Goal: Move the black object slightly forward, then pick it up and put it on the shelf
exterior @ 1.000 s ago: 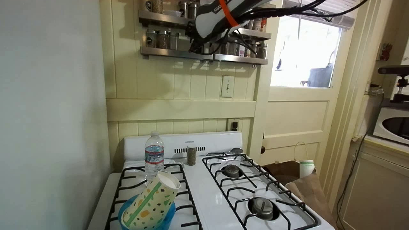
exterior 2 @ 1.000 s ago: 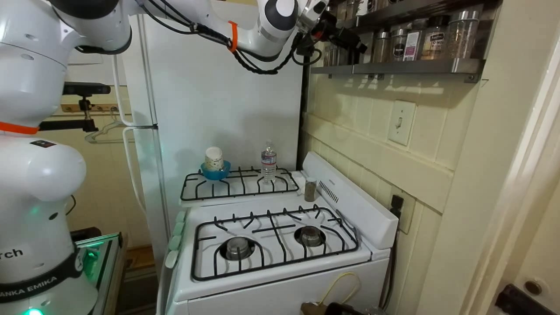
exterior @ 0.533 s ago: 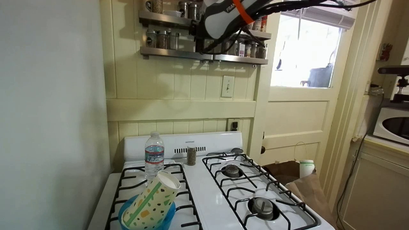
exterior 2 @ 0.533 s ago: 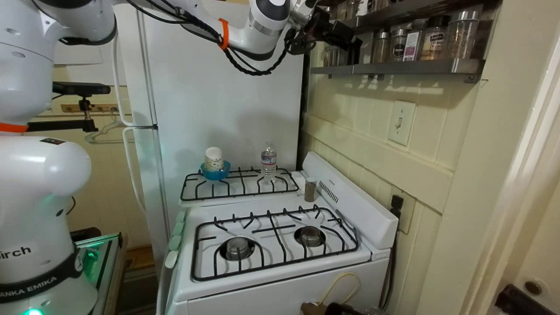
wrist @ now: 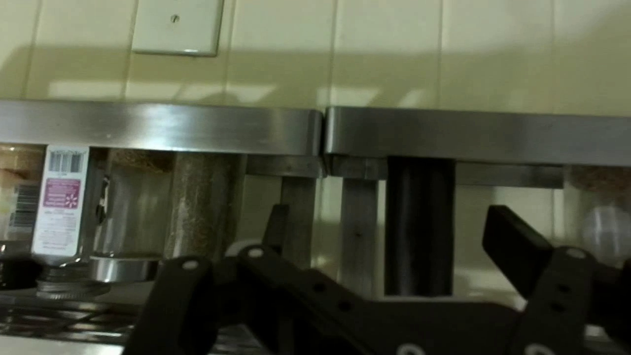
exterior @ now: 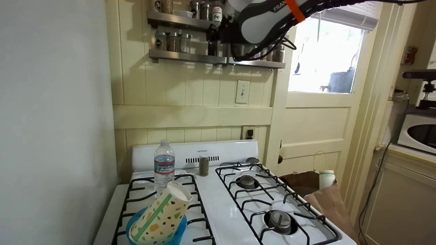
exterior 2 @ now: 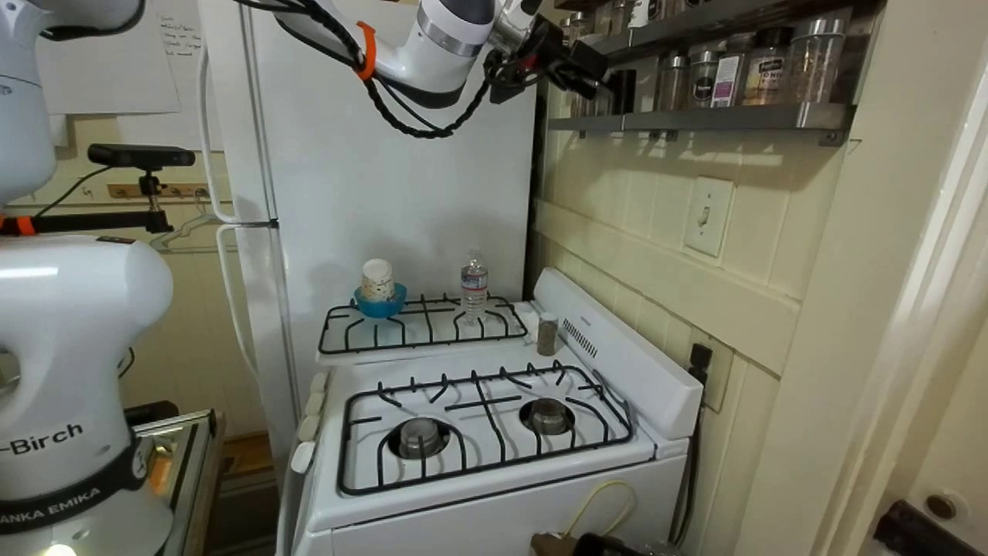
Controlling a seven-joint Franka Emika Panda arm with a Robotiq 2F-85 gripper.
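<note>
The black object [wrist: 419, 227], a plain black cylinder, stands upright on the lower tier of the shelf [wrist: 197, 128]. The wrist picture is upside down. The black object also shows in both exterior views [exterior: 212, 48] [exterior 2: 622, 91]. The shelf [exterior: 187, 56] [exterior 2: 733, 117] has two tiers with metal front rails. My gripper [wrist: 388, 214] is open, with its fingers wide apart and a gap on each side of the black object. In an exterior view the gripper [exterior 2: 593, 76] is in front of the lower tier, short of the black object. The fingers hold nothing.
Jars [exterior 2: 704, 77] line the lower tier beside the black object. The upper tier [exterior: 180, 19] is just above the gripper. Below are the stove [exterior 2: 494, 463], a water bottle [exterior: 164, 165], a spice jar [exterior: 203, 166] and a cup [exterior: 160, 214] in a blue bowl.
The arm and gripper have drawn back from the shelf, leaving more of the black object visible. The black object stays on the lower tier. Items on the stove have not moved.
</note>
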